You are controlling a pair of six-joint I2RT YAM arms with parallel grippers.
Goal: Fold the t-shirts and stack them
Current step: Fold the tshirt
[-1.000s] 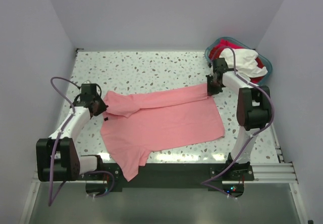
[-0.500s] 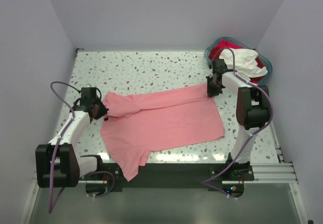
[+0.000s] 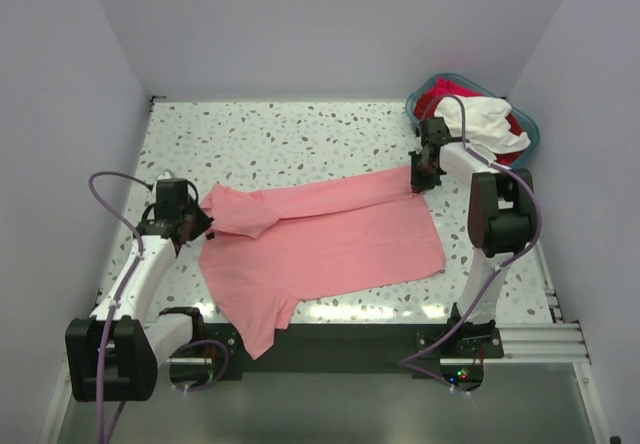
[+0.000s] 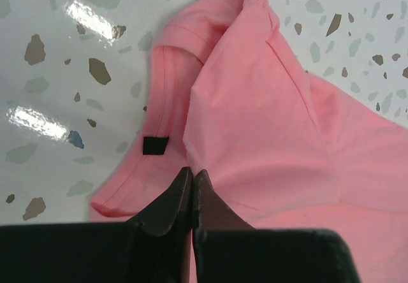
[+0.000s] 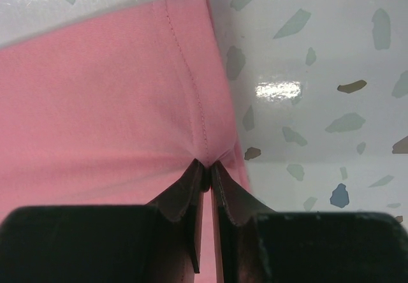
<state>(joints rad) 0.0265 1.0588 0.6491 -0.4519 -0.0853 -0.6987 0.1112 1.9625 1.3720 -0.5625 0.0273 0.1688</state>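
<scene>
- The left gripper (image 4: 192,171) has its two dark fingertips pressed together, with no gap between them, nipping a fold of the salmon-pink t-shirt (image 4: 274,123) just beside the collar band.
- The small dark neck tag (image 4: 155,145) sits on that collar band, a little left of the closed tips.
- From above, this gripper is at the shirt's left end, where the cloth is bunched and doubled over near the neckline.
- The right gripper (image 5: 207,167) has its fingertips drawn almost together, with only a thin slit behind them. The cloth puckers right at the tips, so it is pinching the shirt's stitched hem near the corner.
- The salmon-pink t-shirt lies mostly flat on the speckled table (image 3: 300,134), stretched between the two grippers. Its far edge is folded towards the middle and one sleeve hangs over the near edge.
- A teal basket (image 3: 534,132) stands at the far right corner behind the right arm. It holds a white t-shirt (image 3: 490,119) and a red t-shirt (image 3: 435,94), both crumpled together.
</scene>
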